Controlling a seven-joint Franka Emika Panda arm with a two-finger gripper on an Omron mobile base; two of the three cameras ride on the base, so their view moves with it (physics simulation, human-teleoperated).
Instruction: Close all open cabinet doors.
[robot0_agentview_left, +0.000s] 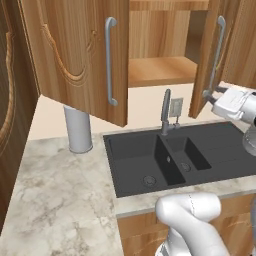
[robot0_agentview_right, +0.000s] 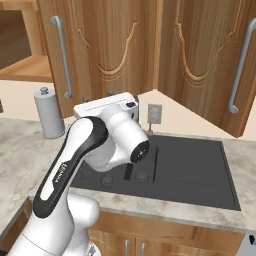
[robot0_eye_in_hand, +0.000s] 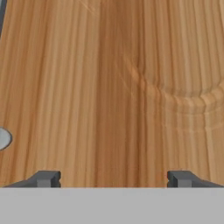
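Note:
Two cabinet doors hang open above the sink. The left cabinet door (robot0_agentview_left: 75, 50) swings out over the counter, its silver bar handle (robot0_agentview_left: 110, 60) facing me. The right cabinet door (robot0_agentview_left: 207, 55) (robot0_agentview_right: 105, 50) stands almost edge-on in the left base view. Between them the cabinet's bare wooden shelf (robot0_agentview_left: 160, 70) shows. My gripper (robot0_agentview_left: 211, 95) (robot0_agentview_right: 98, 97) (robot0_eye_in_hand: 113, 179) is open, its fingertips (robot0_eye_in_hand: 48, 178) spread wide right at the right door's carved face, low down beside its handle (robot0_agentview_right: 62, 57). A further door (robot0_agentview_right: 210, 55) to the right also looks swung outward.
A black double sink (robot0_agentview_left: 150, 160) with a grey faucet (robot0_agentview_left: 166, 112) lies below the doors. A grey paper-towel holder (robot0_agentview_left: 77, 127) stands on the marble counter (robot0_agentview_left: 60, 200) at the left. A wall outlet (robot0_agentview_left: 176, 106) sits behind the faucet. A tall wooden panel (robot0_agentview_left: 10, 100) borders the left.

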